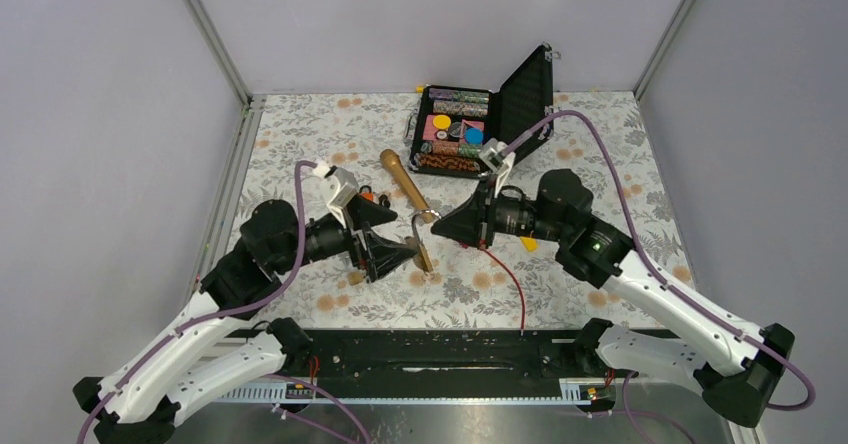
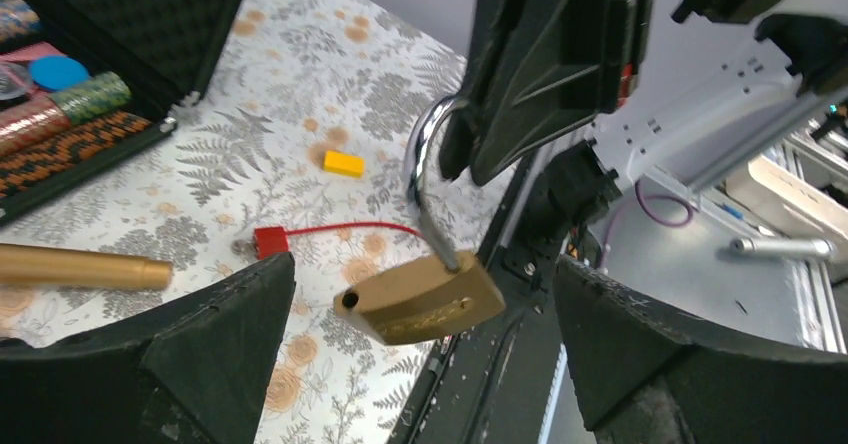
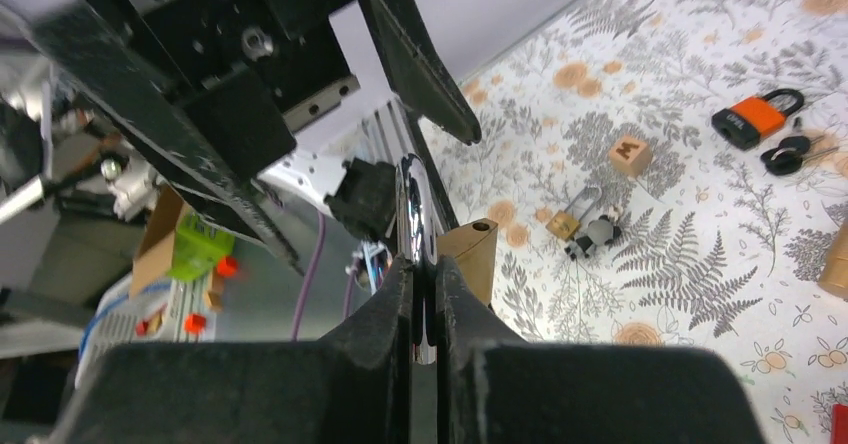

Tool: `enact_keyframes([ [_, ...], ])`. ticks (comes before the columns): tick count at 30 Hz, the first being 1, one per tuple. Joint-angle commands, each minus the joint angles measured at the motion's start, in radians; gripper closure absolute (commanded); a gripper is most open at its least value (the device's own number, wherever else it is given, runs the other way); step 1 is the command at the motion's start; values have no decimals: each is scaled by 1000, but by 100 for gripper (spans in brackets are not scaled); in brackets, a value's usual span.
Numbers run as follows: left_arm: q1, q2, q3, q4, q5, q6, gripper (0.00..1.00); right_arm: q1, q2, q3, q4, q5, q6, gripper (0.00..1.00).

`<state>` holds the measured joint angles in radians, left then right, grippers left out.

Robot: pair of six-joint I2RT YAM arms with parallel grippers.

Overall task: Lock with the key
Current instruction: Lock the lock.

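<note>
Right gripper (image 3: 424,282) is clamping the shackle (image 3: 412,199) of the brass padlock (image 2: 420,302); left gripper (image 2: 420,274) is gaping wide around its body.

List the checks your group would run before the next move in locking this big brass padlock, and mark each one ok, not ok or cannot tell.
1. Right gripper shut on the shackle: ok, the steel loop is pinched between its fingers.
2. Left gripper free to fetch something: ok, it is open, with a finger on either side of the padlock and neither touching it.
3. Shackle pushed home: not ok, one hole in the brass body is empty.
4. Key in a gripper: not ok, neither holds one. Keys lie beside the orange padlock.
5. Which key fits this padlock: cannot tell.
6. Keyhole facing a gripper: cannot tell, it is not in view.
</note>
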<state>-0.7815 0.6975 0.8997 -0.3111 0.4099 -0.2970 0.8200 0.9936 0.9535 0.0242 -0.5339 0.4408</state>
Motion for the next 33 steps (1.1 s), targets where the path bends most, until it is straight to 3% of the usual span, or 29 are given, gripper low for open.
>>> enact_keyframes([
  [1,-4,-45,-64,184,-153,-64,1,4,-77,1,248,167,172,100],
  [7,-34,-73,-187,456,-158,-149,1,4,-98,-19,302,297,322,100],
  [16,-124,11,-186,491,-389,-116,9,4,-60,34,184,398,384,100],
  [22,-174,109,-132,417,-509,-65,37,4,-58,39,170,430,364,100],
  [28,-207,137,-126,392,-579,-33,41,4,-67,68,118,460,320,100],
  [33,-217,145,-99,337,-626,-13,81,4,-86,71,102,471,313,100],
])
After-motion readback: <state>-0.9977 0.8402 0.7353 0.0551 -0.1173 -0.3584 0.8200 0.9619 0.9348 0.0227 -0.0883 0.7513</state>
